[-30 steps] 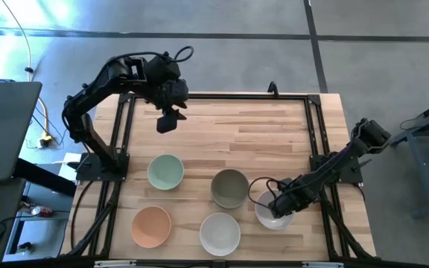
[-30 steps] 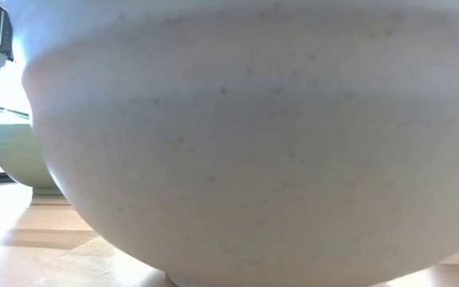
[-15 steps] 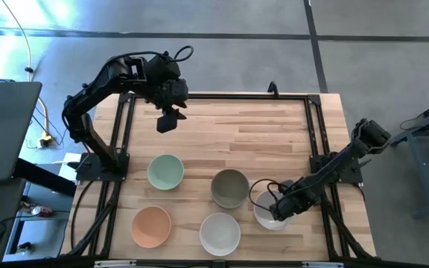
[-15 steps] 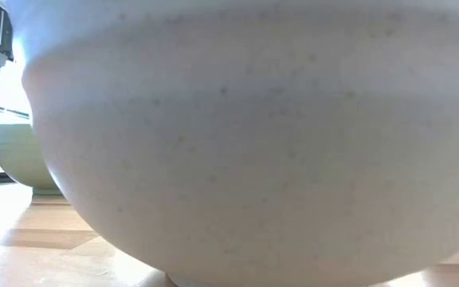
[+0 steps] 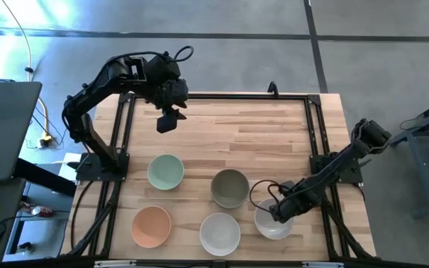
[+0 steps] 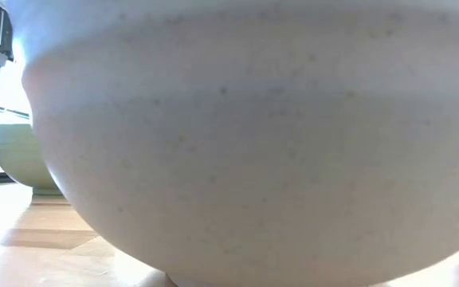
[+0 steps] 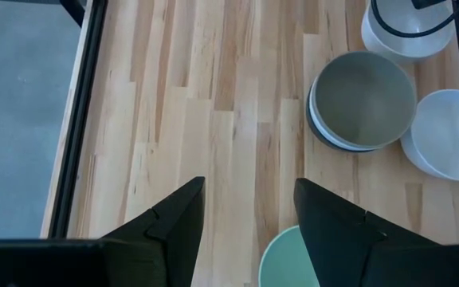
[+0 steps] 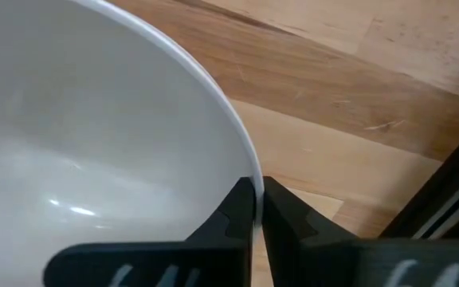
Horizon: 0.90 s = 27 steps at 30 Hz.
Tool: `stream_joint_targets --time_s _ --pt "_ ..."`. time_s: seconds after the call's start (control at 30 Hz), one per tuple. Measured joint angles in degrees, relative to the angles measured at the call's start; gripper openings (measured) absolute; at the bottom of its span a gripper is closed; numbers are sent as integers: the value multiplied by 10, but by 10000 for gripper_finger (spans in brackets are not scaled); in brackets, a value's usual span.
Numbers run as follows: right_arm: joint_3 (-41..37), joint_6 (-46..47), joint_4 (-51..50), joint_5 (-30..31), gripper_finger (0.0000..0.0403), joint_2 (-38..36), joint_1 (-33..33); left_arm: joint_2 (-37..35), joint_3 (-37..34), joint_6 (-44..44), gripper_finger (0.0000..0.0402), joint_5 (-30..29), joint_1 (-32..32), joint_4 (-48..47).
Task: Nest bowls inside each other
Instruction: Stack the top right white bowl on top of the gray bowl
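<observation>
Five bowls show on the wooden table [image 5: 274, 126]. A mint bowl [image 5: 165, 172] and a peach bowl [image 5: 151, 226] stand at the left. A grey bowl [image 5: 229, 187] sits inside another bowl, whose dark rim [image 7: 312, 119] shows under it. A white bowl [image 5: 220, 233] stands at the near edge and fills the low view [image 6: 229, 135]. My right gripper [image 5: 278, 211] is shut on a second white bowl [image 5: 272, 222] at the near right. My left gripper [image 5: 167, 120] hangs open over the far left, touching nothing. My right gripper pinches the white bowl's rim [image 8: 244, 163] between its two fingers, one finger inside the bowl and one outside. It has the right side of the rim, and the fingers slant down from the table's far right. Whether the bowl's base is on the table, I cannot tell.
A black frame [image 5: 315, 134] runs around the work area, with rails at left and right. The right arm's black cable [image 5: 258, 190] loops over the gap between the grey bowl and the held bowl. Bare wood lies across the far half of the table.
My right gripper has shut on the white bowl's rim and gone a little toward the table's near edge. The white bowl has moved with it, away from the grey bowl.
</observation>
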Motion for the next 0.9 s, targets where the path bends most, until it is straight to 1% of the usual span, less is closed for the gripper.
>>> stream_joint_targets --time_s 0.27,0.43,0.9 --pt "17 0 -1 0 0 0 0 0 0 10 184 -2 0 0" --pt "47 0 -14 26 0 0 0 0 0 11 184 -11 1 0" --pt "168 -12 -146 38 0 -1 0 0 0 30 184 -12 8 0"
